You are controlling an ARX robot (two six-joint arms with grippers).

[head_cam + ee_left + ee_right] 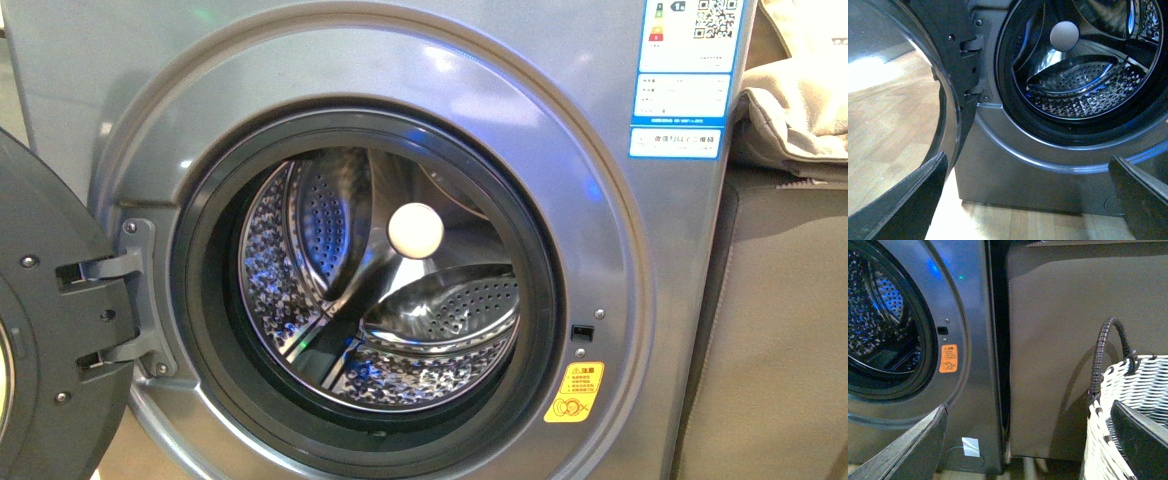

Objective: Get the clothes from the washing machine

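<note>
Fingers first: left gripper (1025,200) shows two dark fingers spread wide at the edges of its wrist view, nothing between them. Right gripper (1030,442) likewise spread, empty.

Left gripper sits low in front of the washing machine (1013,175), below and short of the porthole; the drum mouth lies up and ahead of its fingertips. Door (945,75) hangs swung open on the hinge side, close beside this arm's approach line. It is the one thing that could crowd the left arm going in.

Right gripper is off toward the latch side of the machine, looking past the yellow sticker (948,358) with a woven basket (1128,405) just beside its fingers, black handle standing up. Beyond the basket, a beige cushion face (1068,330).

Judged from both wrist views, the left arm is nearer the opening; the right is nearer the basket.

Further in: the front view looks straight into the drum (300,250). Perforated steel, two lifter paddles, a pale round disc at the back. No navy garment is visible in the drum or in any view. The basket's interior is mostly out of sight, so I cannot tell whether the clothes lie there. Long axis not assessable.

Folded beige fabric (795,110) rests on the cushion beside the machine's top.
</note>
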